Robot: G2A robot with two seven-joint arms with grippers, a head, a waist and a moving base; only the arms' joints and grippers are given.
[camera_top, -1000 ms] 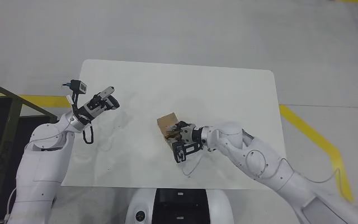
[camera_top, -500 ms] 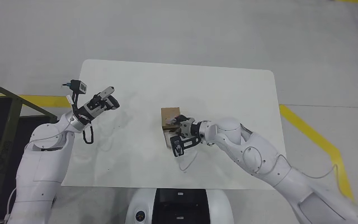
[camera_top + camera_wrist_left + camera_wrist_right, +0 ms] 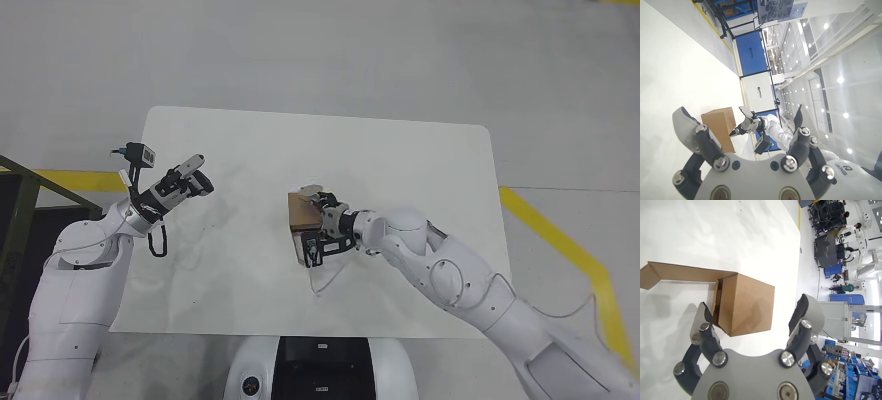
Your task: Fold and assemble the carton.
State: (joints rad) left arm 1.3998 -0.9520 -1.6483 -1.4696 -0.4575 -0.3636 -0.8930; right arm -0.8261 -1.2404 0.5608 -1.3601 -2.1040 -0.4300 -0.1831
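Carton (image 3: 745,306) lies between the spread fingers of my right gripper (image 3: 753,308), not clamped: one fingertip sits at the edge of its open end, the other stands clear of the opposite side. It rests mid-bench (image 3: 400,160), with a long flap (image 3: 687,273) reaching out from the open end. My left gripper (image 3: 740,113), wide open and empty, is held above the bench's left part, well apart from the carton.
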